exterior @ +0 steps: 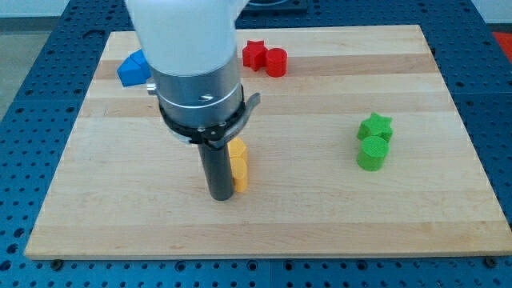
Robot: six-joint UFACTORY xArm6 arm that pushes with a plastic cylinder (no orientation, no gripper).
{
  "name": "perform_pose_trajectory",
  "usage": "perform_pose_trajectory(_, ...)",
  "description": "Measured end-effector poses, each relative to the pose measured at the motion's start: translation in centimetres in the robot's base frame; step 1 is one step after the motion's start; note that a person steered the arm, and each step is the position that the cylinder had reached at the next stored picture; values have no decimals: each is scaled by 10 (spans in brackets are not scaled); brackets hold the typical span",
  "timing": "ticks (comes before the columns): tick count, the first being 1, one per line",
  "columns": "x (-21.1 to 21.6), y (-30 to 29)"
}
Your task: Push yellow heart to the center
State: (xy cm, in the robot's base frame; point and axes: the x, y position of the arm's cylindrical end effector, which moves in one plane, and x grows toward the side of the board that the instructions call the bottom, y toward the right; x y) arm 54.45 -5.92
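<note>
Yellow blocks [238,164] sit just left of the board's middle, partly behind my rod; I can't count them or pick out the heart. I count two red blocks [265,58] at the view's top, two green [373,142] at the right, blue [134,69] top left. Bare board [320,216] surrounds the yellow. My tip [221,195] touches its left side, holding nothing.
</note>
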Motion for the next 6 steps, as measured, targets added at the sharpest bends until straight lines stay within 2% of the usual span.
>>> perform_pose_trajectory(2, -2, 7)
perform_pose_trajectory(6, -41, 62)
